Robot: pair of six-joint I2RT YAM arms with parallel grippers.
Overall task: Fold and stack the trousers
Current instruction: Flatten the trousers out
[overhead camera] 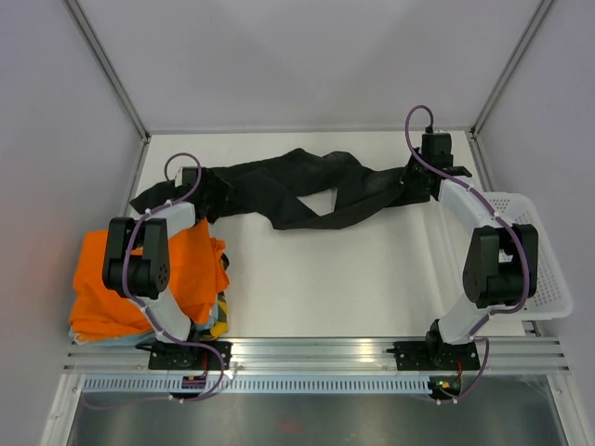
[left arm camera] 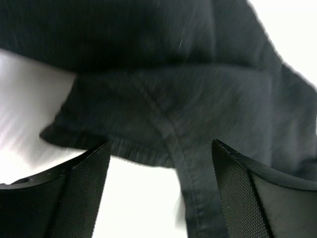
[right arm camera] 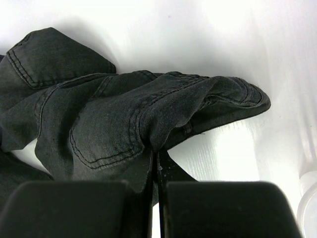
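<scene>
The black trousers (overhead camera: 297, 190) lie stretched and twisted across the far part of the white table, legs to the left, waist to the right. My left gripper (overhead camera: 212, 197) is open over the leg end; in the left wrist view its fingers (left arm camera: 86, 183) stand wide apart with a hem and seam of the trousers (left arm camera: 168, 99) between and beyond them. My right gripper (overhead camera: 409, 183) is shut on the waist end; in the right wrist view the pocketed cloth (right arm camera: 114, 119) bunches out of the closed jaws.
A bright orange garment (overhead camera: 191, 269) lies folded on a pile at the near left, under my left arm. A white perforated basket (overhead camera: 539, 269) stands at the right edge. Metal frame posts rise at the far corners.
</scene>
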